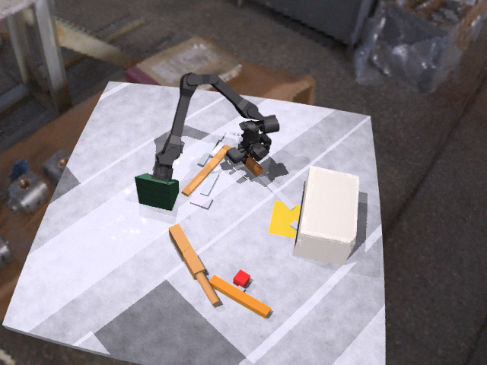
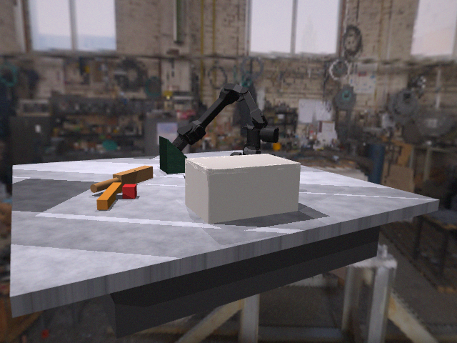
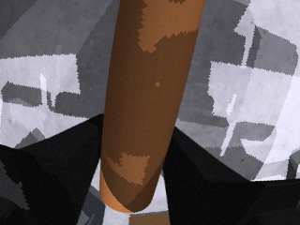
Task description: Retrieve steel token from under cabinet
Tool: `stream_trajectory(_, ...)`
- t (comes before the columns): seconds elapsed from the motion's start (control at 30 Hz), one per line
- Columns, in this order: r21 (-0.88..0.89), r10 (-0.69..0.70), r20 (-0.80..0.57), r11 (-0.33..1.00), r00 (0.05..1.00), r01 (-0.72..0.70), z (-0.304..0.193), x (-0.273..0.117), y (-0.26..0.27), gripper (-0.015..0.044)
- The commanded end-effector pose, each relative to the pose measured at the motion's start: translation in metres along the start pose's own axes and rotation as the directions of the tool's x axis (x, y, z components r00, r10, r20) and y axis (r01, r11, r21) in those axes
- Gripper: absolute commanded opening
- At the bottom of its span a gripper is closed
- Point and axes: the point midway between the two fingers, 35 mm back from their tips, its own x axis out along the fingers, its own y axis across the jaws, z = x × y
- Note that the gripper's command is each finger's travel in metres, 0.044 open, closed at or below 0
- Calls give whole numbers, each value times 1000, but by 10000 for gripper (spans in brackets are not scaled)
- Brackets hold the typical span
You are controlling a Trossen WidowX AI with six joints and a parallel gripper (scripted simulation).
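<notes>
My gripper (image 1: 246,157) (image 3: 135,127) is shut on the round wooden handle (image 1: 253,166) (image 3: 150,94) of a tool with a long thin pale blade (image 1: 275,191). The blade slants toward the cabinet (image 1: 330,204) (image 2: 250,191), its tip over the upper right of the yellow marked area (image 1: 280,220). A small grey flat piece, apparently the token (image 1: 294,225), shows on the yellow beside the cabinet's front edge. Its far side is hidden by the cabinet, so I cannot tell whether it is wholly out. The blade tip appears apart from it. The gripper is mostly hidden in the exterior view.
An orange bar (image 1: 204,172) and thin flat pieces lie between the gripper and the green base block (image 1: 157,192). A wooden paddle-like tool (image 1: 186,251) (image 2: 133,174), another orange bar (image 1: 240,296) (image 2: 108,197) and a red cube (image 1: 241,278) (image 2: 129,191) lie farther off.
</notes>
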Motion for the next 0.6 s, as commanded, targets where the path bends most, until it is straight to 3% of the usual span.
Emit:
stream_trajectory(0.0, -3, 2, 1, 1000, 1000, -2, 0, 0, 1, 72)
stream_trajectory(0.1, -3, 2, 1, 1000, 1000, -2, 0, 0, 1, 0)
stream_trajectory(0.57, -6, 0, 2, 1000, 1000, 0, 17, 0, 0, 0)
